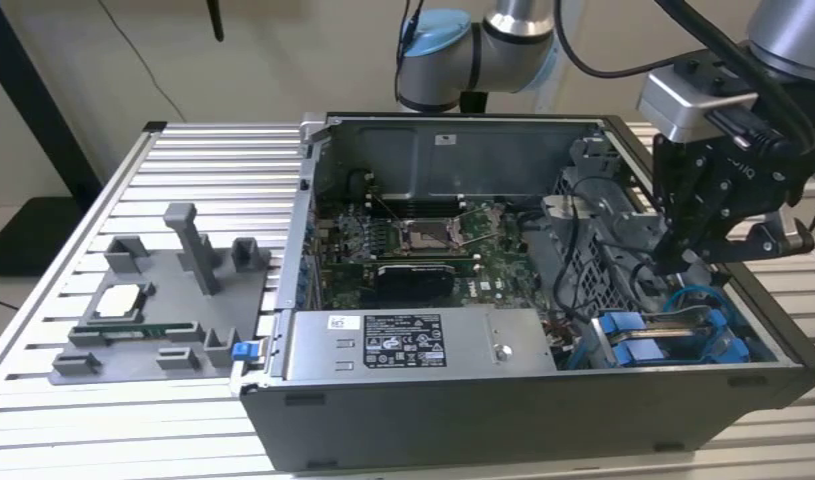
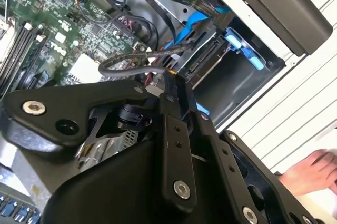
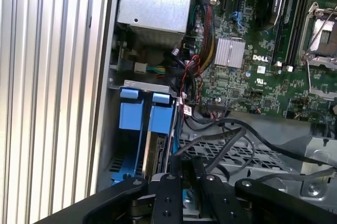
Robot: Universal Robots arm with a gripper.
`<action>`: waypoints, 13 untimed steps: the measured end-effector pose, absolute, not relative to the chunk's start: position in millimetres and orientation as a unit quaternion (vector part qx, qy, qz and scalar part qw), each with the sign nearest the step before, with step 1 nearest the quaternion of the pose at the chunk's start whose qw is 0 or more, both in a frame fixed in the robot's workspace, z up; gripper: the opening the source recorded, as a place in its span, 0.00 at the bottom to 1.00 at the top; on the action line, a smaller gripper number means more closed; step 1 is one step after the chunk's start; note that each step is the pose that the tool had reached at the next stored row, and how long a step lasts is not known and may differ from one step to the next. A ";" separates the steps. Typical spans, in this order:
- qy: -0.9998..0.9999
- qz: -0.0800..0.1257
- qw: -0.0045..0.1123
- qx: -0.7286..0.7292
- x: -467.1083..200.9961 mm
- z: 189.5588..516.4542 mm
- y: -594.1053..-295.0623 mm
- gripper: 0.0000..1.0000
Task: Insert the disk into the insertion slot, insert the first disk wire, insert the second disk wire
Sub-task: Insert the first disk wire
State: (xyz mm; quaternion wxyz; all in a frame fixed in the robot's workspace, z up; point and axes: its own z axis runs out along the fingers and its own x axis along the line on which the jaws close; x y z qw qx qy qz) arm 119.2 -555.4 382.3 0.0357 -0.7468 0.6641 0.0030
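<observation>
Clenched on the end of the grey disk wire [image 2: 131,58], your pincer [image 1: 679,262] hangs over the computer case [image 1: 514,410] at its end on the exterior view's right; both wrist views show its fingers drawn together.

Now read across the exterior view. You have the grey fixture tray [image 1: 180,300] outside the case, on the exterior view's left. Inside the case, the motherboard [image 1: 421,240] lies on the floor in the middle. The power-supply box [image 1: 421,345] sits along the case's near wall. In the case's corner on the exterior view's right you'll find the insertion slot [image 1: 630,350], and the disk [image 3: 155,153] is seated in it between the blue tabs, directly under the pincer. Outside the case, a person's hand [image 2: 310,174] rests on the slatted table [image 1: 194,170].
</observation>
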 end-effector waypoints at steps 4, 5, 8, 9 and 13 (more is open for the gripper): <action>0.665 0.007 0.032 -0.746 122.3 381.2 -558.3 0.00; 0.665 0.009 0.031 -0.746 123.2 380.9 -559.0 0.00; 0.665 0.012 0.028 -0.746 125.9 379.9 -560.9 0.00; 0.665 0.013 0.027 -0.746 126.9 379.6 -561.6 0.00; 0.666 0.018 0.023 -0.746 131.4 378.4 -564.4 0.00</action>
